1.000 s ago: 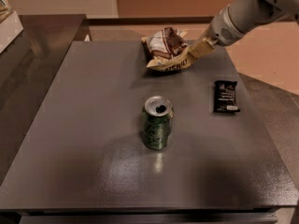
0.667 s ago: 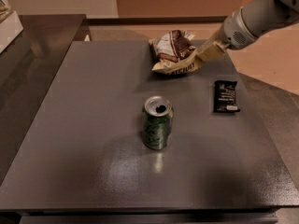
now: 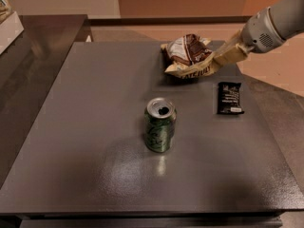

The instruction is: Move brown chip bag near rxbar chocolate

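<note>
The bag point(image 3: 187, 56) sits toward the far edge of the table point(image 3: 85, 141), right of centre; it is crumpled foil, dark brown and white on top, cream-yellow with dark lettering along its near edge; its top puffs upward. The gripper point(image 3: 219, 60) reaches in from the right and is opening at the bag's right edge; the bag may be slightly lifted, hard to say. The bar point(image 3: 230, 98) lies flat, nearer and to the right, close to the bag but apart from it; it is small, black and rectangular with white print.
</note>
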Motion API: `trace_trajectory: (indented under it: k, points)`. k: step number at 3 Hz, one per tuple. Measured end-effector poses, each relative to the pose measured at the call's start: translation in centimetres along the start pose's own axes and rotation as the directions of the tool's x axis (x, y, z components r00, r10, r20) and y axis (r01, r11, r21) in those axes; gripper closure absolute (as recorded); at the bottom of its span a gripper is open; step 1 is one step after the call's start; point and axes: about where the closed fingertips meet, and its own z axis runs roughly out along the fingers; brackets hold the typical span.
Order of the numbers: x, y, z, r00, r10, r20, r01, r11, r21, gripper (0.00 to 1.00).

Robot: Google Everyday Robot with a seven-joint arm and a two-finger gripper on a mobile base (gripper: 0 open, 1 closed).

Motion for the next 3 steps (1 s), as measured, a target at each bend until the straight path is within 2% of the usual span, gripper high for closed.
trace_trajectory:
  k: [2,3]
  points:
    - [0.42,0.34,-0.67,1.000,0.016,0.018,-0.016,0.9998,-0.008,0.12]
    - [0.38,0.38,-0.43,1.000,0.015,0.018,-0.015,0.9998,-0.011,0.00]
